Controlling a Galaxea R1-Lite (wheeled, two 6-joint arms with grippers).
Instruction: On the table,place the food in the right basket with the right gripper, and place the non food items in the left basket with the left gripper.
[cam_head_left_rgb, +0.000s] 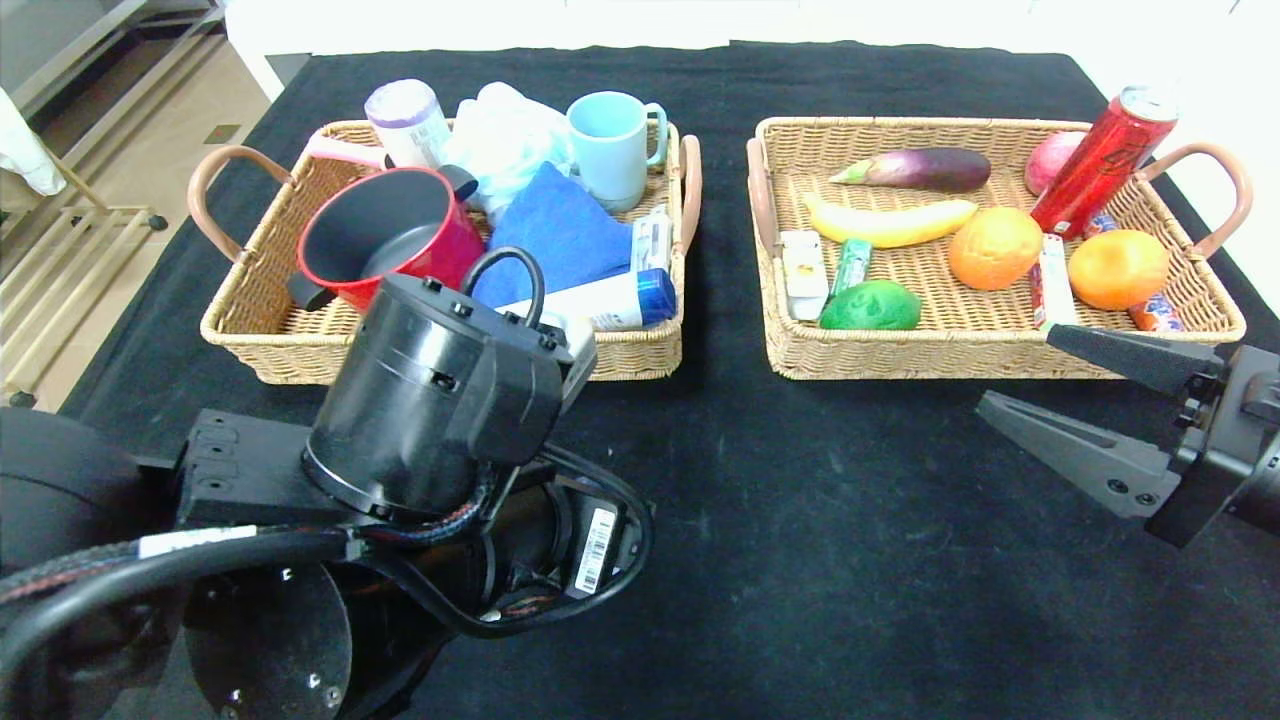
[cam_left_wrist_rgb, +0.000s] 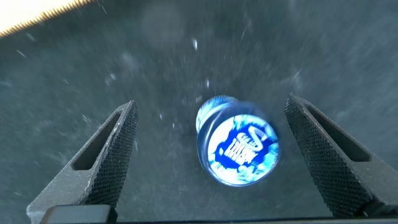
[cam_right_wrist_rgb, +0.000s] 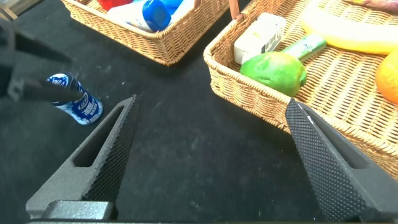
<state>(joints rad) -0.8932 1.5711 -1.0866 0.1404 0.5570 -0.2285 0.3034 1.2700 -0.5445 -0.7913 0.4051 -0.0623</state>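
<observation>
1. Blue-and-white tub (cam_left_wrist_rgb: 238, 148) sits on the black-cloth table (cam_head_left_rgb: 800, 520), btwn left gripper (cam_left_wrist_rgb: 217, 155) fingers, jaws wide, untouched.
2. Prob light, smooth, rolls easily; you'd pinch its sides mid-body.
3. Right gripper (cam_head_left_rgb: 1050, 395) hangs released near right basket (cam_head_left_rgb: 1000, 355).

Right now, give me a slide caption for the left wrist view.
Open left gripper hovers over a small blue-and-white tub on the black table.

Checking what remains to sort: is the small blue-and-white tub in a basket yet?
No. The tub stands on the black cloth, outside both baskets, between the open left gripper's fingers.
</observation>
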